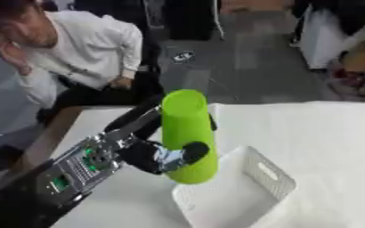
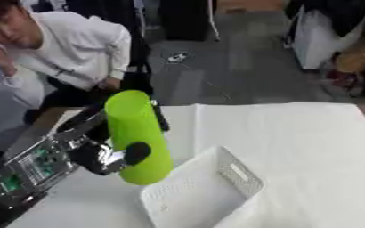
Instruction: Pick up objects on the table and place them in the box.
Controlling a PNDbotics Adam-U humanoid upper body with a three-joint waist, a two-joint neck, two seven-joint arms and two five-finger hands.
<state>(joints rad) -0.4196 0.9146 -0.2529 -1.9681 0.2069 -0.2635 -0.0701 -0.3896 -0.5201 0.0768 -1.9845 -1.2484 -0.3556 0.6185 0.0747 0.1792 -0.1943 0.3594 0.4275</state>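
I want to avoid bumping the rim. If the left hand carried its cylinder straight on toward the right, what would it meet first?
The left hand grips the green cylinder just left of the white box. Moving right, the cylinder's lower end would likely meet the box's near-left rim first, though depth is unclear.

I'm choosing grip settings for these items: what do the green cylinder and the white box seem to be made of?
Green cylinder, held in the left hand: probably plastic, with a smooth, uniform bright colour and a faint sheen.

White box: likely moulded plastic, with thin matte walls, a cut-out handle slot and small perforations.
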